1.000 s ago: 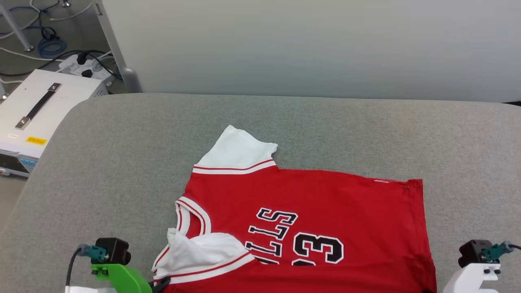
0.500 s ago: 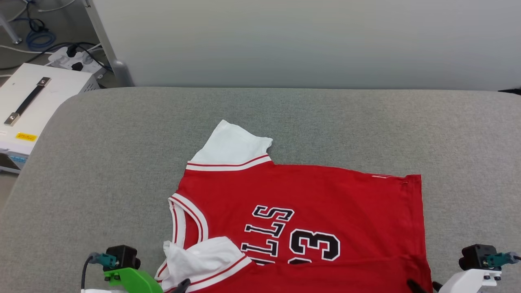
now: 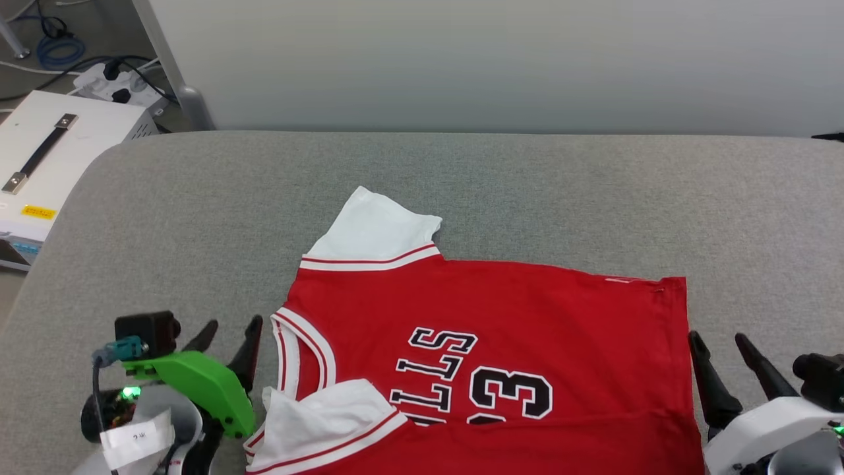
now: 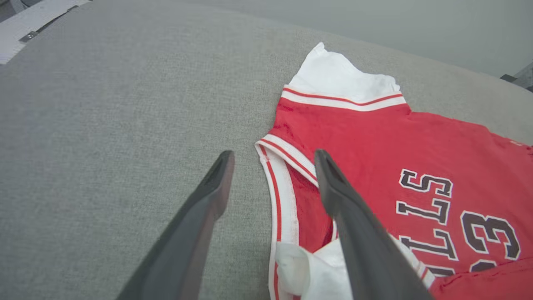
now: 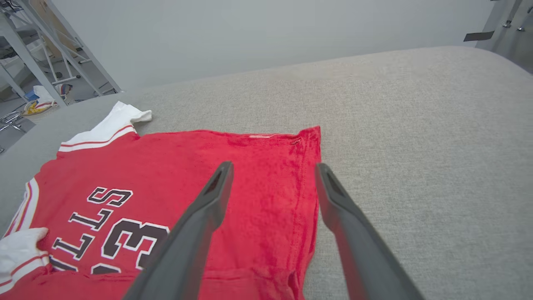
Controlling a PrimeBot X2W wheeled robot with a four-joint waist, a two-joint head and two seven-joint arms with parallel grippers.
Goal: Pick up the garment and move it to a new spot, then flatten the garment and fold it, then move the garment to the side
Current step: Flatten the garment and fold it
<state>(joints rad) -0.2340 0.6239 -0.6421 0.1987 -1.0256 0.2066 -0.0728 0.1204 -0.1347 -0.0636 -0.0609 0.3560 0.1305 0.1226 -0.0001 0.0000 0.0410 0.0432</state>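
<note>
Near side of the grey cushion (image 3: 461,178), the garment (image 3: 501,316) lay front-up between left gripper (image 3: 233,323) and right gripper (image 3: 716,336), both wide open and empty, probably poised to fold it further.

Red garment (image 3: 527,310) on gry cushion (image 3: 198,218)

Black, white-outlined "LLS" and a "3" stand on the red white-sleeved jersey T-shirt (image 3: 527,310), partly hidden by a fold. The yellow sticker (image 3: 38,212) on the white box (image 3: 79,142) is too small to read.
</note>
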